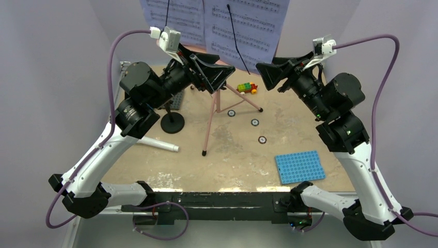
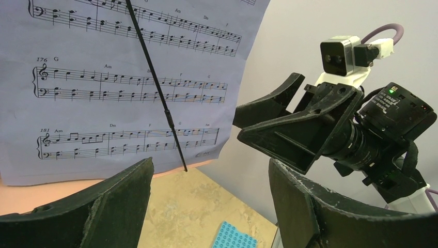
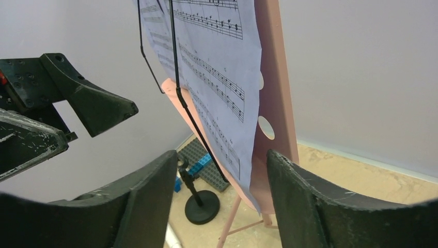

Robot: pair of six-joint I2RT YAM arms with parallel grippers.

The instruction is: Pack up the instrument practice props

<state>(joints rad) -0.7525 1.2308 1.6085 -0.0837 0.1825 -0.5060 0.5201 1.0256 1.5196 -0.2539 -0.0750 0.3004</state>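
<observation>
Sheet-music pages sit upright on the pink music stand, right ahead of both grippers and pinned by thin black retaining wires. The stand is on its tripod, between the two arms.

Step looks like the very start: nothing packed, and the pages look like the first target.

Left gripper: jaws spread wide, nothing in them, lower edge of the pages just ahead and above. Right gripper: jaws apart and empty, side edge of the pages and the hole-dotted desk straight ahead, lined up with the gap but not pinched.

Next move probably calls for one gripper to close on a free page edge and slide it out from under the wires without tipping the stand; the other may need to steady the desk.

Both arms are raised, elbows bent, wrists angled inward so the fingers face each other across the stand.

Black mic stand is below and behind the left gripper, with the white tube lying near its base. Toy bricks are below, between the grippers. Blue studded plate is well back from the right gripper.
</observation>
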